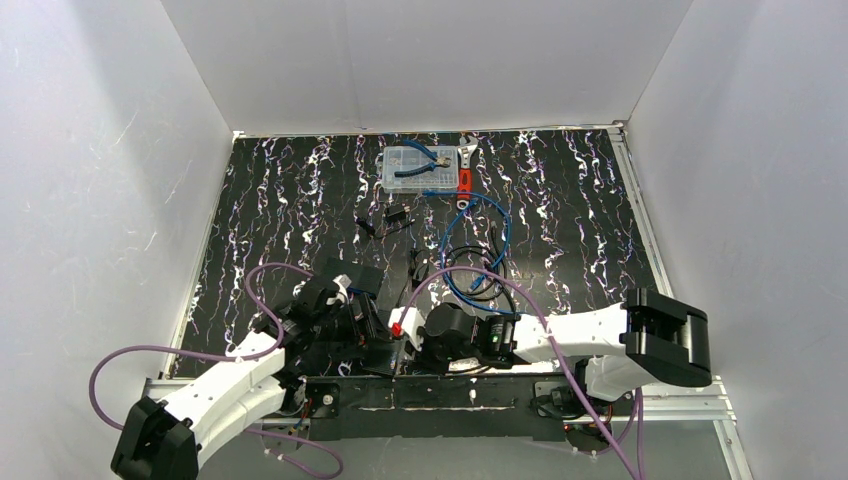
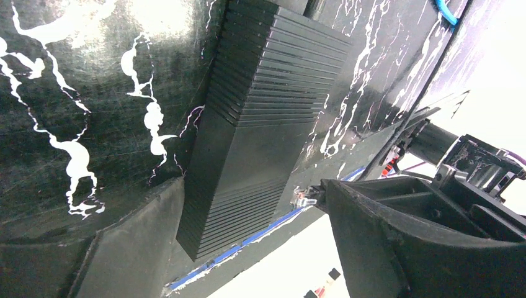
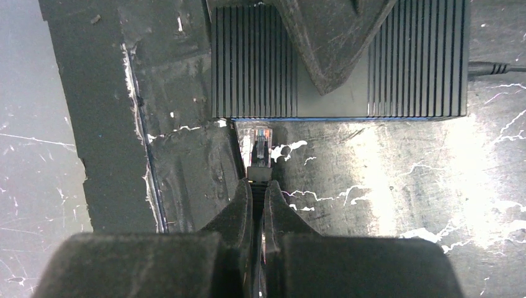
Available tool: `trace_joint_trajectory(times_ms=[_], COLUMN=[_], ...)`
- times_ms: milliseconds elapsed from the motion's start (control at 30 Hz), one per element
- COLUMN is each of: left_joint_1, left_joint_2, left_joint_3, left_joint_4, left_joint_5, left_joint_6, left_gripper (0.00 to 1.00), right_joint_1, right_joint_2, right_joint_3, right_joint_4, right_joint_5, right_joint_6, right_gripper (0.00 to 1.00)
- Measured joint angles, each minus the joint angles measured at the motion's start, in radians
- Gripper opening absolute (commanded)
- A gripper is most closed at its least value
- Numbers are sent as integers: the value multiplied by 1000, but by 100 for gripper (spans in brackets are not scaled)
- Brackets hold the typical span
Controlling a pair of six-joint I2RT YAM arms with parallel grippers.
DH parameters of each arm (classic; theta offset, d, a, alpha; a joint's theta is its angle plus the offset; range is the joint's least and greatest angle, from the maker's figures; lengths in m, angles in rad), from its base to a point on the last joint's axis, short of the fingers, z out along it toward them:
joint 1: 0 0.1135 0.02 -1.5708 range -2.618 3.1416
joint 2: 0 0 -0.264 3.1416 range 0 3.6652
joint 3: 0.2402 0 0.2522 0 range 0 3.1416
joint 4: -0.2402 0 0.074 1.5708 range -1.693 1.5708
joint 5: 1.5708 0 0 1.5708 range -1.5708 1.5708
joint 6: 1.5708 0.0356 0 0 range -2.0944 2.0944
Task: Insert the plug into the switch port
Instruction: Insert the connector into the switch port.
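The switch is a flat matte-black ribbed box, also in the right wrist view, lying at the table's near edge. Its port edge faces my right gripper. My right gripper is shut on the black boot of the clear plug. The plug's tip is just short of the box's near edge; it is not inside the port. The plug also shows in the left wrist view. My left gripper is open and straddles the box, with one finger touching its corner. In the top view both grippers, left and right, meet and hide the box.
A clear parts box with blue pliers on it and a red-handled wrench lie at the back. A blue cable loop and black cables lie mid-table. A black lead enters the box's side. Blue tape marks the table's near edge.
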Motion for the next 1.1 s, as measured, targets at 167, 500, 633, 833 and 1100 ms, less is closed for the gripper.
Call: trace_joint_trajectory(times_ms=[167,500,633,833,1100], left_joint_1=[0,0,0,0,0], left_joint_2=[10,40,49,58,54], left_joint_3=[-2,-3,-3,-4,-14], left_joint_4=[9,31,42,54,63], left_joint_5=[6,16,22,28,35], left_joint_6=[4,11,11,15,14], left_gripper=[75,71,70,68,67], right_joint_1=[0,7,11,12,12], right_joint_2=[31,63,69,69,69], right_joint_3=[0,1,2,2,3], right_joint_4=[-1,-9,-10,-9,-2], right_joint_5=[-6,-32,-37,-33,-21], right_joint_6=[0,-4,-5,-5,-4], right_gripper=[1,1,1,1,1])
